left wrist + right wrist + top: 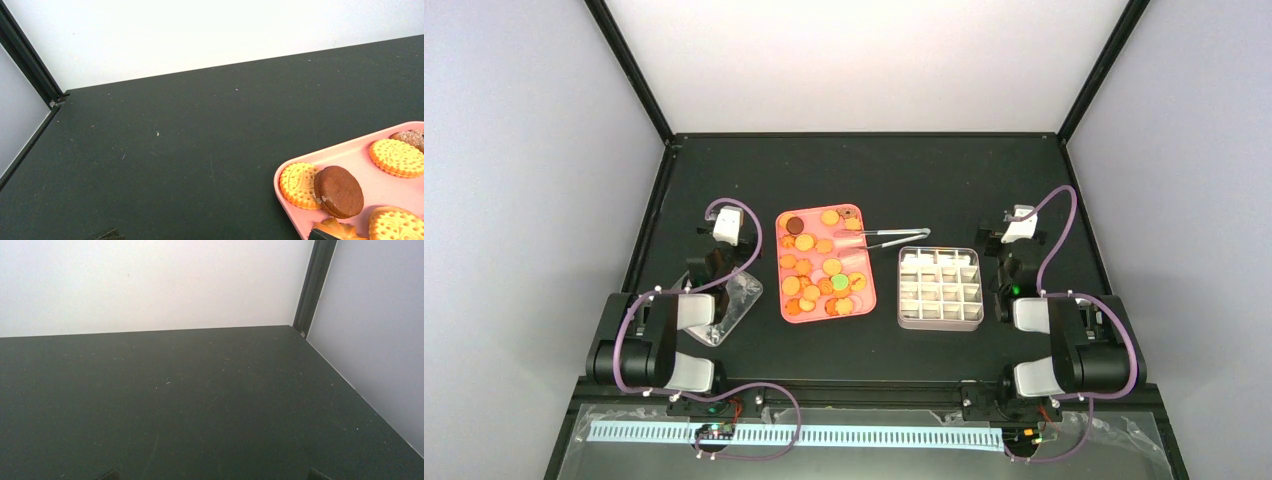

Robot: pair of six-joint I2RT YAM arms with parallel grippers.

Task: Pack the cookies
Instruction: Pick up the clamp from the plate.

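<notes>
Left gripper (214, 236) and right gripper (210, 476) are both standing wide open and gripping nothing. Only the dark fingertips (312, 473) are showing above the matte black table (874, 180). The cookies (832, 267), ridged round discs in orange, yellow, brown and green, are lying in the shallow pink tray (781, 300) between the arms. Slender metal tongs (886, 237) are resting one end on its far right corner, near a rectangular box (939, 324) with white grid dividers.

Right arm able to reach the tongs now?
Probably yes. The tongs lie beyond the divided box, one end on the pink tray; the right gripper, open, sits beside the box with nothing standing between them.
</notes>
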